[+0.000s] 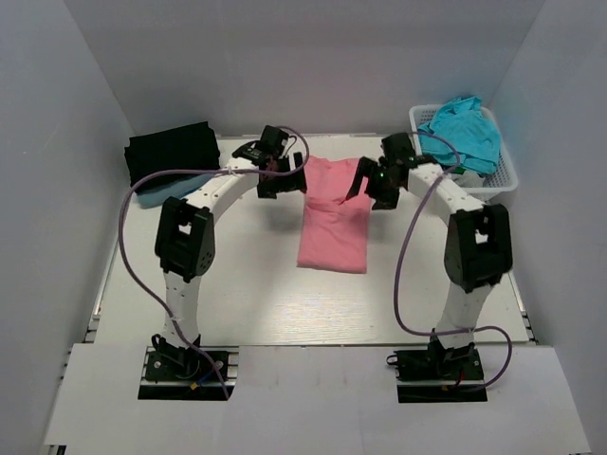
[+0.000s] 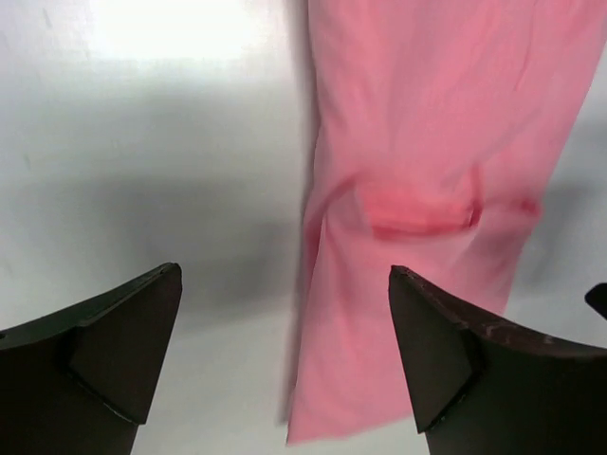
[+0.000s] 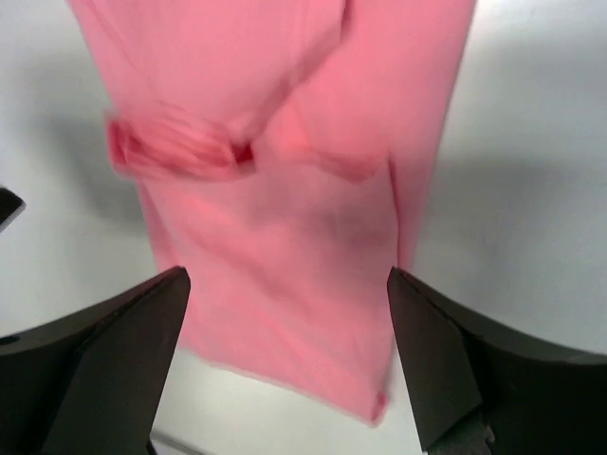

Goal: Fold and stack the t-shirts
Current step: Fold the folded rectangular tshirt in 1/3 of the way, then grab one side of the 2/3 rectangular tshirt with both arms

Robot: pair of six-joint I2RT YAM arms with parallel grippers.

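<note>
Left hand point(image 1: 285, 178), right hand point(image 1: 368, 190) spread wide — pink t-shirt point(image 1: 334, 227) between.

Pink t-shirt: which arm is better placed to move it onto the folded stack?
Left, probably. The left gripper hovers open at the far-left edge of the pink t-shirt, and the folded stack lies on that side. The right gripper, also open, is farther from it.

This looks like a robotics lab cell: plain white panels point(image 1: 313, 66) box in a white table point(image 1: 275, 303). The left arm point(image 1: 185, 246) and right arm point(image 1: 479, 251) are bolted at the table's near edge, with purple cables point(image 1: 121, 220).
</note>
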